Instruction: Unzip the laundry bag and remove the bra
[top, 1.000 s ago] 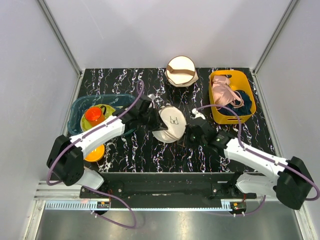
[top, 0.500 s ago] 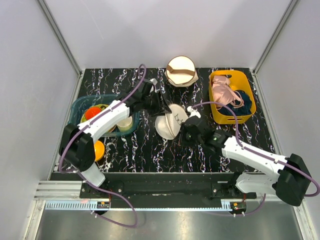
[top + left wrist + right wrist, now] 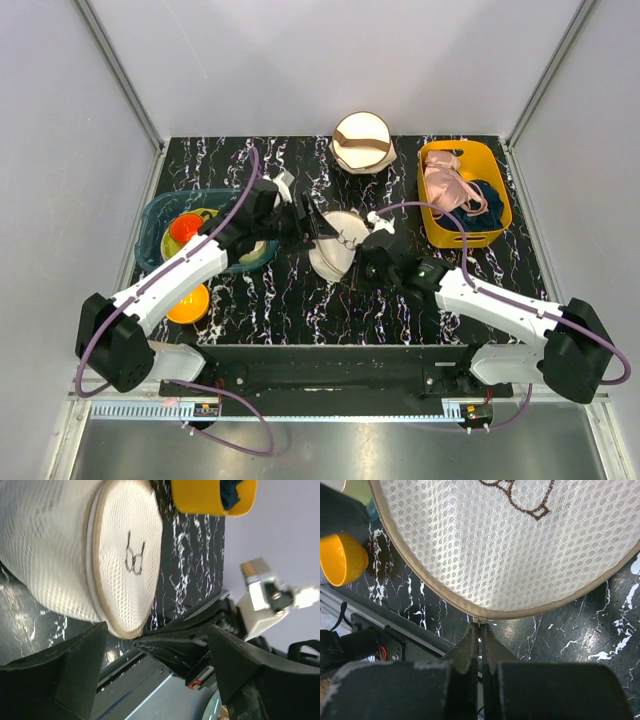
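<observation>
The right claw [image 3: 480, 627] is clenched on the zip edge of the laundry bag [image 3: 510, 545], at the rim's lowest point in its wrist view. The left claw [image 3: 157, 635] is released, fingers spread wide just beside the bag. Seen from above, the bag sits tilted on the counter [image 3: 290, 300] mid-frame, its drawn face turned up toward the upper right.
</observation>
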You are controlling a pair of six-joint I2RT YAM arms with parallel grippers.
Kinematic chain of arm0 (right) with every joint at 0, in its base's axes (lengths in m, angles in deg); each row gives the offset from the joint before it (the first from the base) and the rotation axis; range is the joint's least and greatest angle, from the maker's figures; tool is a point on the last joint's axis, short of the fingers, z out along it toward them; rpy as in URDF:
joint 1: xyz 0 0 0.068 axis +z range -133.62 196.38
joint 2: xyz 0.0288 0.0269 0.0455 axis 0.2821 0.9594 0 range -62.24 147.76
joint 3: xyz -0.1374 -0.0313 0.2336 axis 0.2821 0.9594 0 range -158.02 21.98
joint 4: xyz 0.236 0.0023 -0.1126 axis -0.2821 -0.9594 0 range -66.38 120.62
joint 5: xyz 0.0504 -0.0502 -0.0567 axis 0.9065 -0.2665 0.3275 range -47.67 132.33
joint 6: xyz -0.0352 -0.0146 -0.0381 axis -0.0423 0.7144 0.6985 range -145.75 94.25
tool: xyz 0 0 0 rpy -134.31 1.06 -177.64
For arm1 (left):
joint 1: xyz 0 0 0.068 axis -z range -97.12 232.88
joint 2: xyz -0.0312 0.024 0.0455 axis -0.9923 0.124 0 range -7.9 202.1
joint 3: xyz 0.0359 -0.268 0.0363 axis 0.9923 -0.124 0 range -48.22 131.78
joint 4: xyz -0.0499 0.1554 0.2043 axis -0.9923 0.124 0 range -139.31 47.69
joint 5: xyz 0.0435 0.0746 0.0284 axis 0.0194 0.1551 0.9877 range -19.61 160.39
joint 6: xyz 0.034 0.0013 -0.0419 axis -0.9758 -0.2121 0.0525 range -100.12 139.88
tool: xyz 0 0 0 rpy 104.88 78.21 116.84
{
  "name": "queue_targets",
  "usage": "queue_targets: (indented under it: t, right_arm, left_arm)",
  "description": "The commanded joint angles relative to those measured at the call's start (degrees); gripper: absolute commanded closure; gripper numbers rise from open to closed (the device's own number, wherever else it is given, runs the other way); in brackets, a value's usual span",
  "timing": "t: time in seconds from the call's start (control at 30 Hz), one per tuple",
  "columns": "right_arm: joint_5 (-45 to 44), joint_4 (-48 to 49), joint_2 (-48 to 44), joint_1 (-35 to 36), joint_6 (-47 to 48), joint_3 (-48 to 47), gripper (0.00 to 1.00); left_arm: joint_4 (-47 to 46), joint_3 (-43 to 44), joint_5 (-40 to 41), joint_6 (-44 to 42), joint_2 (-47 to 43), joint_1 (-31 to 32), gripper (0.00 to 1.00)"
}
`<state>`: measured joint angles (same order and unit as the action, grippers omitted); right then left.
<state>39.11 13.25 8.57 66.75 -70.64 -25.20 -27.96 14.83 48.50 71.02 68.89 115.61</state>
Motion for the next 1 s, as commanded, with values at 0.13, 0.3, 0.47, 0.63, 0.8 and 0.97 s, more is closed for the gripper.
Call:
queue_targets:
  t: [0.13,0.3,0.47,0.63,0.8,0.97]
  right_arm:
    - [1.55,2.51,1.62,0.43,0.50,-3.45,1.00]
    - [1.29,2.42,1.09,0.34,0.15,-3.10,1.00]
    - [-0.20,1.11,-0.14,0.34,1.28,-2.14,1.00]
    - [-1.61,-2.22,-4.53,-4.73,2.69,2.52,1.00]
    - [-2.66,-7.41,-10.94,-10.99,5.42,6.04,1.00]
    - [-0.14,-10.50,-10.95,-11.43,6.12,4.55,1.00]
  left_arm:
    - [-5.26,-4.43,-1.41,3.62,0.54,3.39,0.16]
    - [-6.92,-3.90,-0.26,4.06,3.79,4.36,0.17]
    - [-8.07,-2.05,-1.93,3.36,8.19,4.89,0.92]
    - [-3.51,0.67,0.26,0.37,6.36,3.40,1.00]
    - [-0.96,2.25,0.97,-2.00,2.49,-1.44,1.00]
    - [1.59,6.55,0.10,-6.65,4.32,-3.99,1.00]
